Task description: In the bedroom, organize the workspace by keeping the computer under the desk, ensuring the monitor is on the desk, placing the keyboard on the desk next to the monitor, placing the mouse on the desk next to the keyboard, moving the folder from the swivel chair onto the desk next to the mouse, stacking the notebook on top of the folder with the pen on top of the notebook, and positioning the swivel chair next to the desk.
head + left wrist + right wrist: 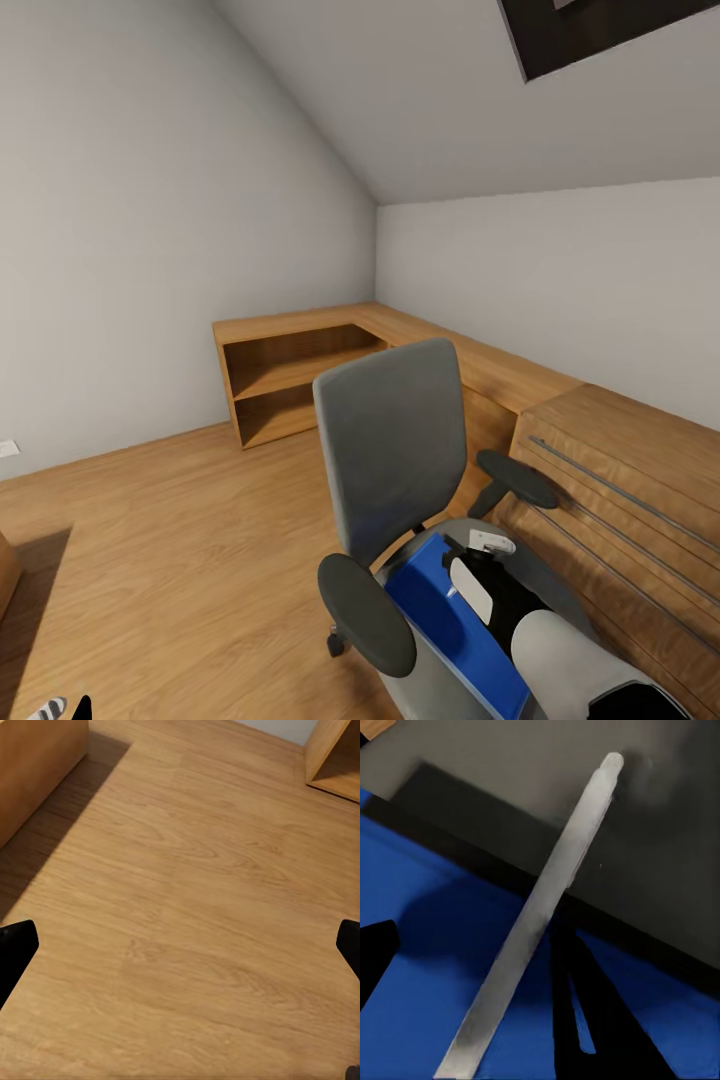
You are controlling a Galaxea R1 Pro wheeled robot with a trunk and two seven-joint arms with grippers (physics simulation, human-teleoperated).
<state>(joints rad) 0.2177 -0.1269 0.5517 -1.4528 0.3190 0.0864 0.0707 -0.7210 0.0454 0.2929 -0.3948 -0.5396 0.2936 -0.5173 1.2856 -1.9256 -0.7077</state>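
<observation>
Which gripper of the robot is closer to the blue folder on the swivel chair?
The right. The right gripper hangs just above the blue folder on the swivel chair; the left gripper is over bare wooden floor, away from the chair.

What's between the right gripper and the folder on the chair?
A pale pen lies slanted across the blue folder, in front of the right gripper. The dark area beyond the folder's edge is the chair seat in shadow. The pen likely needs lifting off first. Nothing else visible blocks it.
</observation>
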